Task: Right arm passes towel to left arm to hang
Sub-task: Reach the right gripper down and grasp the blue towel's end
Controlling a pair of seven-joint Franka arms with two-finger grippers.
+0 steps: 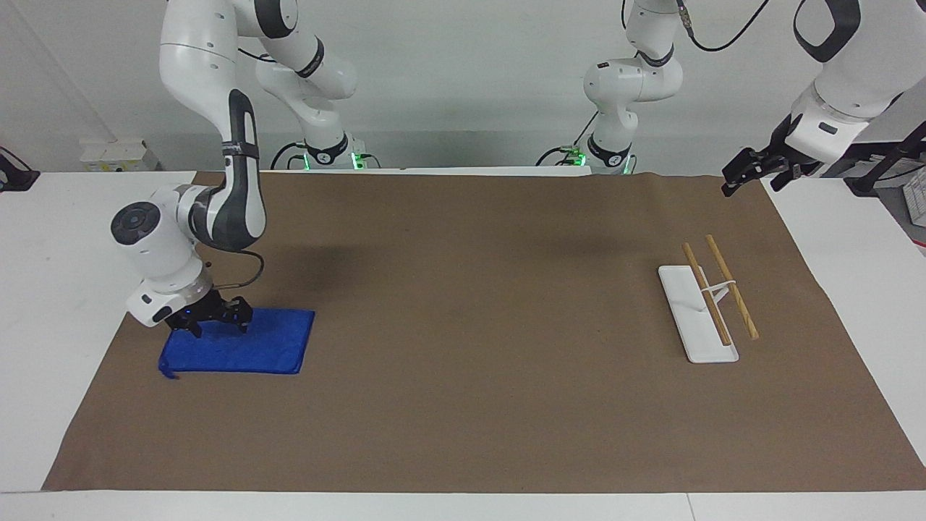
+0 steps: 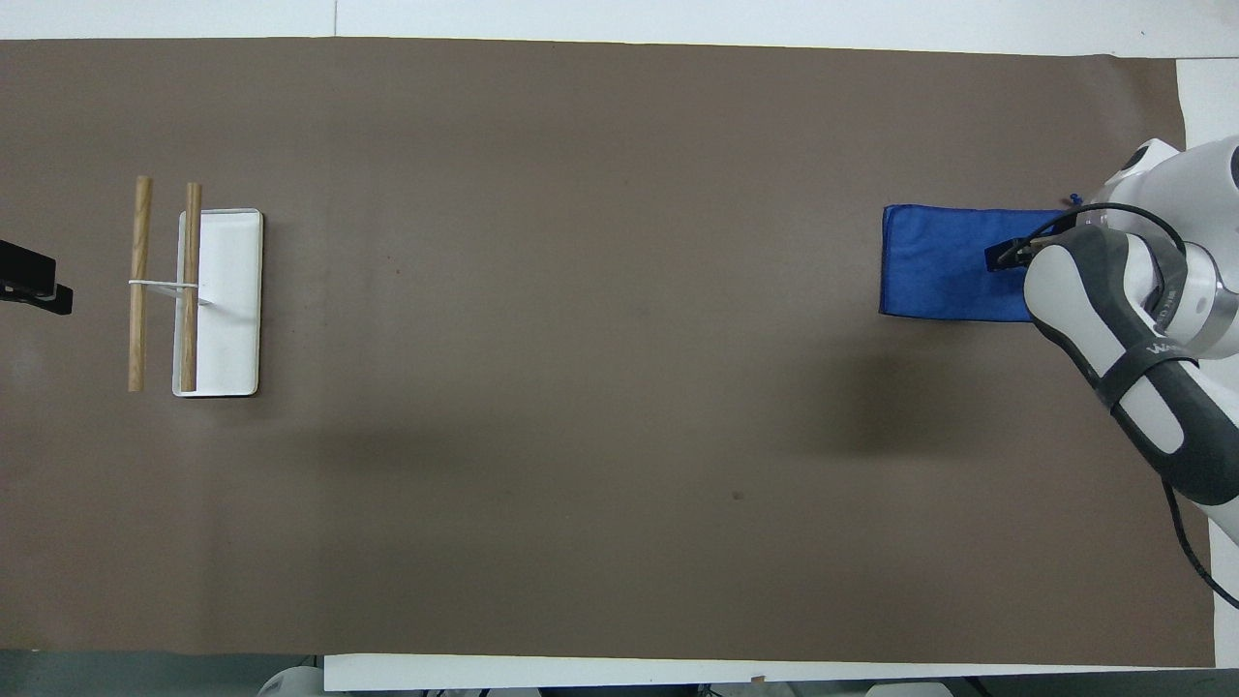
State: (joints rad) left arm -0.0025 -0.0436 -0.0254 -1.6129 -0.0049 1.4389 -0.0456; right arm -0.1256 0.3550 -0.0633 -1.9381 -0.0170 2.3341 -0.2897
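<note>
Facing view. Right gripper (image 1: 211,318): broad black claw with a small blue light, set low at the towel (image 1: 249,346), on the towel's edge nearer the robots; claw fingers spread wide apart, tips at the cloth, nothing gripped. Whether the tips touch the fabric cannot be told. Towel: blue, rectangular, lying flat on the brown mat (image 1: 463,405) at the right arm's end of the table, a small loop tag at the corner farthest from the robots. Left gripper (image 1: 745,171): slim and black, held in the air over the mat's corner at the left arm's end, the arm waiting; how far its fingers are parted cannot be told. Towel rack (image 1: 709,304): white base with two wooden rails, standing on the mat toward the left arm's end, well apart from the towel.

Overhead view. Right gripper (image 2: 1007,257): only a tip shows past the white forearm, over the towel (image 2: 939,263). Left gripper (image 2: 34,281): black tip at the picture's edge. Towel rack (image 2: 221,302): upright on the mat (image 2: 619,436), rails parallel.
</note>
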